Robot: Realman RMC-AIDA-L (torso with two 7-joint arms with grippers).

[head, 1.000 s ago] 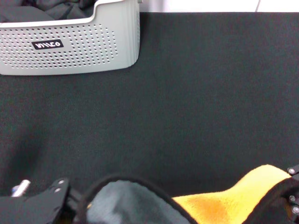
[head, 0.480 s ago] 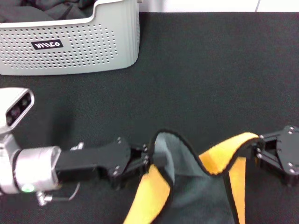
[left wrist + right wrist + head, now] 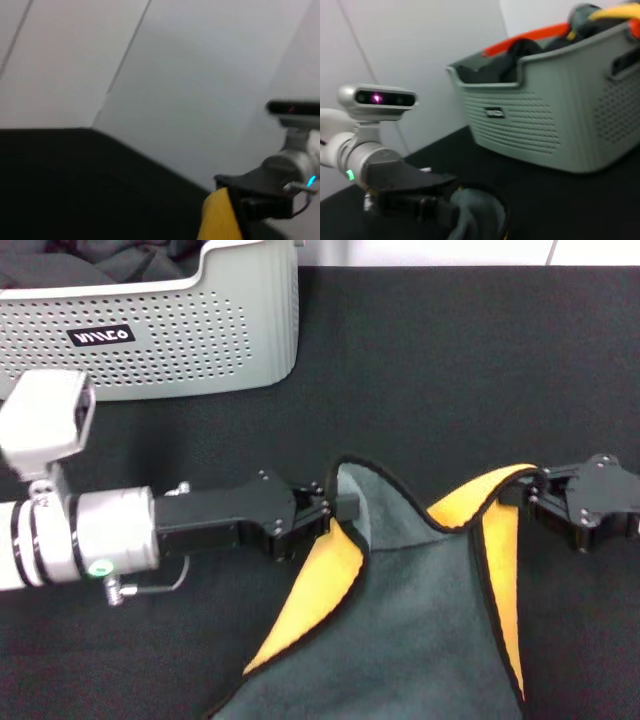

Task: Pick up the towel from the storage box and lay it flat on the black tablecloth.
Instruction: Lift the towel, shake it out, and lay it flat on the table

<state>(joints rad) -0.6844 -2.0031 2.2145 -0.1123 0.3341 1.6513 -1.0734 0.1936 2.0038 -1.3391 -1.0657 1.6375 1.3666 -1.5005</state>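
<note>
The towel (image 3: 410, 620) hangs spread between my two grippers over the black tablecloth (image 3: 450, 380), grey-green side up with yellow folds and black edging. My left gripper (image 3: 335, 508) is shut on its left upper corner. My right gripper (image 3: 532, 496) is shut on its right upper corner. The towel's lower part runs out of the head view. The storage box (image 3: 160, 340), light grey with small holes and a black label, stands at the far left with dark cloth inside. The left wrist view shows a yellow towel corner (image 3: 217, 220); the right wrist view shows the box (image 3: 555, 115) and the left arm (image 3: 395, 180).
The storage box holds dark clothes (image 3: 90, 260) and, in the right wrist view, something orange (image 3: 530, 37). A white wall lies beyond the tablecloth's far edge (image 3: 450, 252). Bare black cloth stretches between the box and the towel.
Both grippers have moved away from me with the towel's corners, from the near edge toward the middle. The towel has spread wider and shows more grey-green.
</note>
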